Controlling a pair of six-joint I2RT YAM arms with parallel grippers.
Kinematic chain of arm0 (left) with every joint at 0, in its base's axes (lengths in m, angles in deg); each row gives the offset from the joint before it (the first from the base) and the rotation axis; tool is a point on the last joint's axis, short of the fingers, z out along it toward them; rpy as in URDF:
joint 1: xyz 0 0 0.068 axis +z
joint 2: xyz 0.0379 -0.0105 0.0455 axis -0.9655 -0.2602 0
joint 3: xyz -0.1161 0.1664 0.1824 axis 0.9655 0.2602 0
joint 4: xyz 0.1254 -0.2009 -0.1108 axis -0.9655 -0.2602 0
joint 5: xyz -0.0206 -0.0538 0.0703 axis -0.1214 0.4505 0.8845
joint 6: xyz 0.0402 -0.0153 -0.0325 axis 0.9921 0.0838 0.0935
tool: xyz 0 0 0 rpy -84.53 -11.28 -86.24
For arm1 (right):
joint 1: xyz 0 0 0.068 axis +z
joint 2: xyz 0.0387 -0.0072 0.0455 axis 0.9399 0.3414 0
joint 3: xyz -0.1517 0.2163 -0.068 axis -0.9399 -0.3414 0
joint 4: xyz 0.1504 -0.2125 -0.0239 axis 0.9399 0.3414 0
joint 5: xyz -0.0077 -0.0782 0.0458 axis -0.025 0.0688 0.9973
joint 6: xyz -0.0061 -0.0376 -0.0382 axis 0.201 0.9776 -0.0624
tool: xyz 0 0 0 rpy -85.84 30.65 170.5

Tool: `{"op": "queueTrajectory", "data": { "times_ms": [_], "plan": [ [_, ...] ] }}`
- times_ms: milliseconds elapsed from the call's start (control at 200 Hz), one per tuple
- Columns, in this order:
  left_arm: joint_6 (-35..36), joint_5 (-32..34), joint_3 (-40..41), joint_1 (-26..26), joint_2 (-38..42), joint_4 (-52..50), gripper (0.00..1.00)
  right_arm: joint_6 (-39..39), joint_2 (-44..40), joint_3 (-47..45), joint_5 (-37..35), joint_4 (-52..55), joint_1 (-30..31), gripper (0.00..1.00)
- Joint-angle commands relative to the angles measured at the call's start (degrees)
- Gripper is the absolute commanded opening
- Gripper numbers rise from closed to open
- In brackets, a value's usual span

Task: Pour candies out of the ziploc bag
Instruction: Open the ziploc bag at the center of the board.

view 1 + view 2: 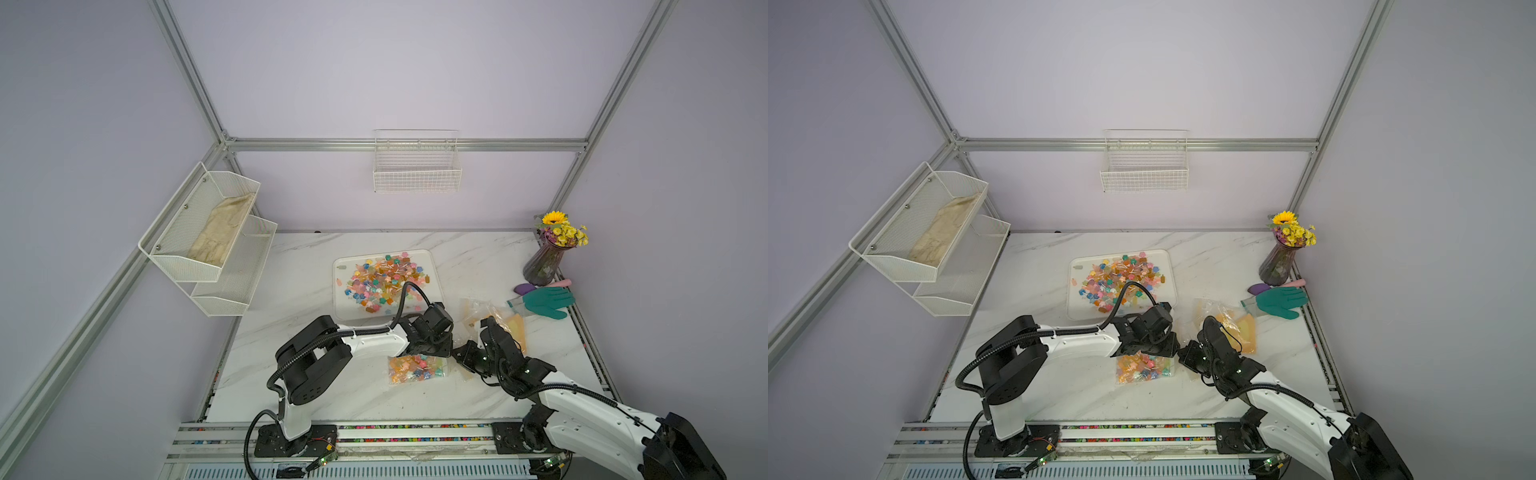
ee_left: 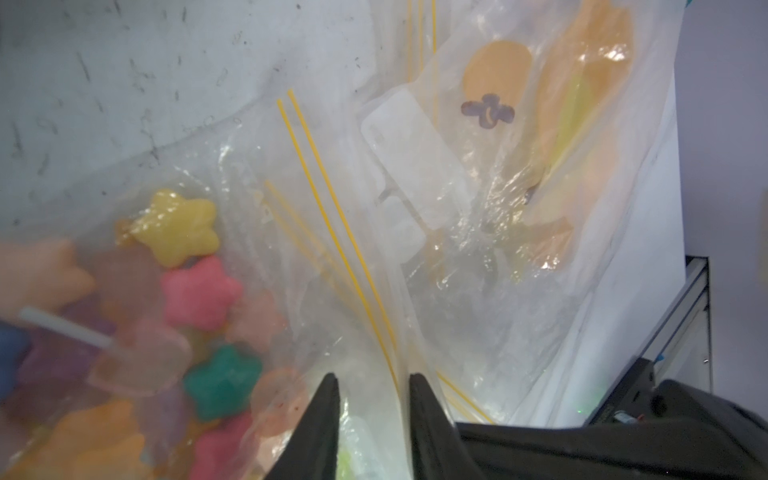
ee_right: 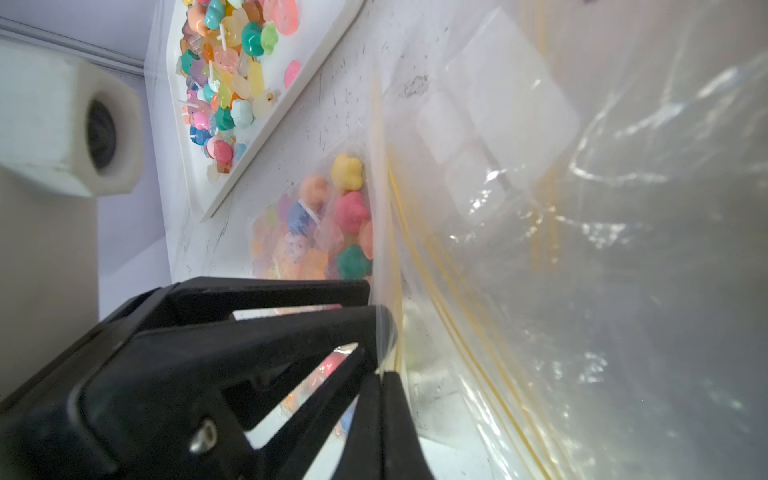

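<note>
The ziploc bag lies flat on the marble table in front of the tray, with candies still inside it: yellow, pink and teal flower shapes on white sticks. My left gripper is open at the bag's right end, its jaws standing astride the clear film and yellow zip lines. My right gripper meets it from the right, shut on the same rim of the ziploc bag. In both top views the two grippers almost touch beside the bag. More candies lie heaped on the white tray.
Empty clear bags with orange prints lie just right of the grippers. A teal glove, a purple object and a vase of flowers stand at the right edge. A white mesh shelf hangs at the left.
</note>
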State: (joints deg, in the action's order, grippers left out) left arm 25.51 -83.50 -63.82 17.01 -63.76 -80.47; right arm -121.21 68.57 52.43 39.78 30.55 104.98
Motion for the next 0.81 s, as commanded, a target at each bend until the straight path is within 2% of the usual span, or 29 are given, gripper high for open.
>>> {"op": "queueTrajectory", "data": {
  "times_ms": [0,235,545,800],
  "plan": [
    [0.68,-1.08,1.15,-0.02,0.52,1.91,0.21,-0.13,0.57,-0.12,-1.13,-1.63,0.1,0.0],
    [0.77,-1.71,1.23,-0.01,0.11,2.4,0.0,-0.48,0.67,0.3,-1.98,-1.06,0.13,0.0],
    [-0.2,1.13,5.41,0.18,4.3,4.0,0.0,-1.99,0.51,2.1,-7.42,6.46,0.11,0.0],
    [-0.29,1.92,8.02,0.3,6.9,5.46,0.0,-3.21,2.24,2.08,-7.85,7.61,0.08,0.0]
  ]
}}
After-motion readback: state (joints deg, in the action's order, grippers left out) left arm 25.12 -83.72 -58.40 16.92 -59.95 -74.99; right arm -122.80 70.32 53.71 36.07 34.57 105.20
